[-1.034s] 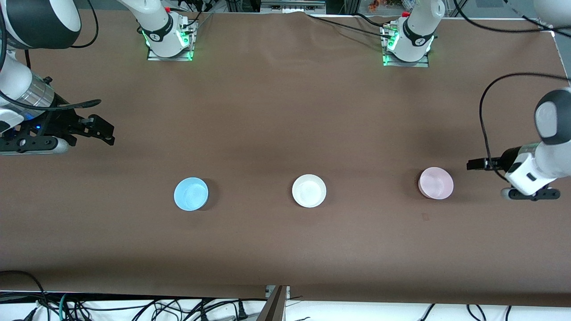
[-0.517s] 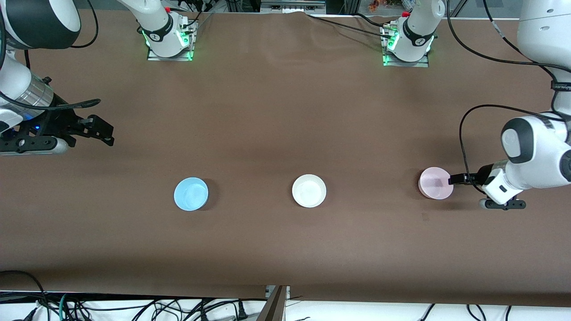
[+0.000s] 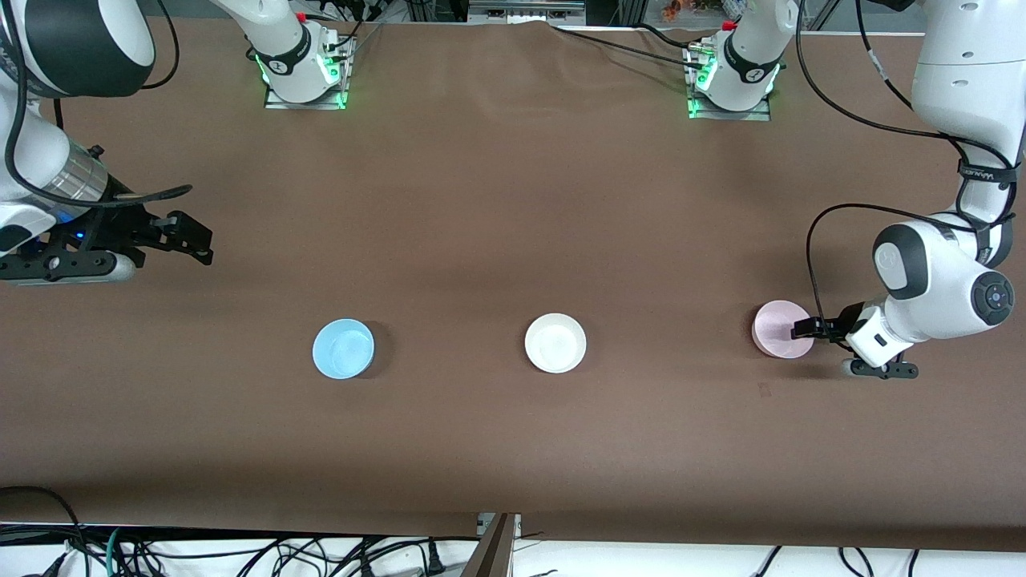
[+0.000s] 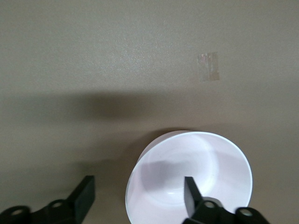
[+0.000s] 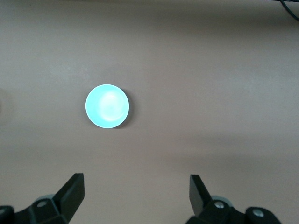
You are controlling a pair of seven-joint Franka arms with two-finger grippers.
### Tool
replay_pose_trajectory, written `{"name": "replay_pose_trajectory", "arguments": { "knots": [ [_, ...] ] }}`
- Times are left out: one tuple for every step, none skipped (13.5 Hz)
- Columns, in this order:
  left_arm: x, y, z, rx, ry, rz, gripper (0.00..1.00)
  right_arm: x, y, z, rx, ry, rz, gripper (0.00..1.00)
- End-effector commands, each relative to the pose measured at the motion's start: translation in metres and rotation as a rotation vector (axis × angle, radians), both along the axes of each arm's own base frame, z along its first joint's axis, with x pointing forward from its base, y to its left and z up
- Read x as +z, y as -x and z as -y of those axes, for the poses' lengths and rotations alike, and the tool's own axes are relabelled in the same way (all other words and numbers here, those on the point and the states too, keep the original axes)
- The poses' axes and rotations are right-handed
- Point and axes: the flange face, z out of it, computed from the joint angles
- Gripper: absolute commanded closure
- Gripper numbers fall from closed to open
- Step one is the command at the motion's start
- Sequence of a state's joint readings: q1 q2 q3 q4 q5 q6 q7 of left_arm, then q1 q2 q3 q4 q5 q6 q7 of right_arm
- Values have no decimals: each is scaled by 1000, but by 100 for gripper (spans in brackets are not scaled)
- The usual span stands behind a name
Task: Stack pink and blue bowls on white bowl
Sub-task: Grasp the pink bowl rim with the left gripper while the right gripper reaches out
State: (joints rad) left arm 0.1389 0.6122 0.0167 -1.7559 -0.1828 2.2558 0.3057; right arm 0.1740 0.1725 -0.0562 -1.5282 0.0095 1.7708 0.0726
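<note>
The pale pink bowl sits toward the left arm's end of the table. My left gripper is open and low at its rim. In the left wrist view the gripper straddles the wall of the pink bowl, with one finger inside and the other outside. The white bowl sits mid-table. The sky blue bowl sits toward the right arm's end and also shows in the right wrist view. My right gripper is open and empty over bare table.
Brown table cover with both arm bases along its edge farthest from the front camera. A small scrap of clear tape lies nearer the front camera than the pink bowl and shows in the left wrist view. Cables hang at the near edge.
My left gripper has come down to the pink bowl and now straddles its rim. The right gripper has shifted only slightly. The bowls have not moved.
</note>
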Motion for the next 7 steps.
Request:
{"name": "replay_pose_trajectory", "arguments": {
  "knots": [
    [3, 0, -5, -26, 21, 21, 30, -10, -6, -1, 11, -13, -1, 1],
    [3, 0, -6, -26, 21, 18, 39, -12, -5, -6, 21, -13, -4, 1],
    [2, 1, -6, -33, 22, 16, 47, -22, -8, -10, 17, -9, -22, 1],
    [2, 1, -6, -32, 22, 13, 56, -28, -9, -12, 12, -9, -36, 1],
    [2, 2, -8, -32, 21, 10, 67, -30, -10, -11, 7, -9, -41, 1],
    [2, 3, -9, -42, 23, 11, 79, -33, -12, -8, 16, -10, -35, 1],
    [1, 3, -10, -71, 24, 14, 91, -48, -18, -9, 21, -3, -57, 1]
  ]
}}
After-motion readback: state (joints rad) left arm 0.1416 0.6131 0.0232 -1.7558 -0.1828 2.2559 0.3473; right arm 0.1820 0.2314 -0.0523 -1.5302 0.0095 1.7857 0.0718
